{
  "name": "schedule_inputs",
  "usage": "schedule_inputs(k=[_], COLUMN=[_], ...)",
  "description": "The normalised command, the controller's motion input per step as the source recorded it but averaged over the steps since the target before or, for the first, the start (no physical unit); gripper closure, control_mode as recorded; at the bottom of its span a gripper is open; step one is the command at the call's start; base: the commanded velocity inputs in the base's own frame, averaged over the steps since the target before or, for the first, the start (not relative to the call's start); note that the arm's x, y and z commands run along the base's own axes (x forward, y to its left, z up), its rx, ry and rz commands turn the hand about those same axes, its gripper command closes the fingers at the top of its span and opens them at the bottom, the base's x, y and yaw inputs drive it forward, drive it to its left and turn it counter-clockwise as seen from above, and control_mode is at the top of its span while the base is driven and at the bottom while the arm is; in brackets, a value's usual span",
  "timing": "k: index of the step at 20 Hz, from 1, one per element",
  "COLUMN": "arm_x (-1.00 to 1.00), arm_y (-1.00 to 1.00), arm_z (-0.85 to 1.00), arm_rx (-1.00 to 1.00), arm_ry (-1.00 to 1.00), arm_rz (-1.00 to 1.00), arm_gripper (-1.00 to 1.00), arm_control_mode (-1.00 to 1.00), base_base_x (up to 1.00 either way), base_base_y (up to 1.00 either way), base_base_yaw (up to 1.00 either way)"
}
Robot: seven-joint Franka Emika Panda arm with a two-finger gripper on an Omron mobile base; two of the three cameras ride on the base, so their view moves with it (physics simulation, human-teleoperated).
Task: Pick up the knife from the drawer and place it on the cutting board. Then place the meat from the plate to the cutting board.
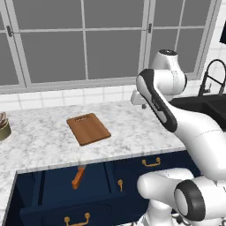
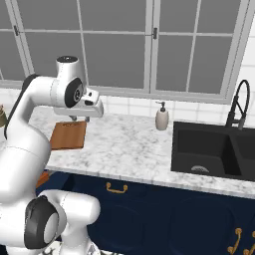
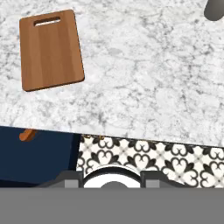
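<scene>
The knife [image 1: 78, 177] lies inside the open drawer [image 1: 53, 194], its orange-brown wooden handle angled from lower left to upper right on the drawer's dark floor; the blade is hard to make out. In the hand view only the rounded end of the handle [image 3: 27, 134] shows past the tabletop's front edge. The drawer is deep navy with brass-coloured handles on its front. Above and behind it, the cutting board [image 1: 88, 128] rests flat on the tabletop [image 1: 39, 137], a brown wooden rectangle with rounded corners, visible grain and a slot handle near its far short edge; nothing lies on it. The tabletop is white marble with grey veining.

The end effector [image 2: 79, 118] hangs from the arm's wrist over the tabletop, just beside the board's right edge and well above and apart from the knife. Its fingertips are barely visible, so whether they are spread or pressed together cannot be told; nothing is seen between them.

Farther right stand a pale, rounded soap dispenser [image 2: 162, 117], a black sink [image 2: 214, 149] and a curved black faucet [image 2: 238, 102]. Grey-framed windows [image 1: 84, 39] run behind, and patterned black-and-white floor tiles [image 3: 175, 159] show below the tabletop's edge.
</scene>
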Motion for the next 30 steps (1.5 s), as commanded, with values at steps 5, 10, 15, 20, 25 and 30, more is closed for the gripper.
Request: schedule_inputs(k=[5, 10, 15, 20, 25, 30], arm_x=[0.00, 0.02, 0.00, 0.00, 0.00, 0.00], arm_y=[0.01, 0.02, 0.00, 0.00, 0.00, 0.00], arm_z=[-0.26, -0.39, 0.00, 0.00, 0.00, 0.00], arm_rx=[-0.06, -0.16, 0.00, 0.00, 0.00, 0.00], arm_ry=[0.12, 0.15, 0.00, 0.00, 0.00, 0.00], arm_rz=[0.00, 0.02, 0.00, 0.00, 0.00, 0.00], arm_gripper=[-1.00, -1.00, -1.00, -1.00, -1.00, -1.00], arm_control_mode=[-1.00, 1.00, 1.00, 1.00, 1.00, 1.00], base_base_x=[0.00, 0.00, -0.01, -0.01, 0.22, 0.59], base_base_y=[0.00, 0.00, -0.24, -0.62, -0.69, -0.35], base_base_yaw=[0.00, 0.06, 0.51, 0.61, 0.44, 0.33])
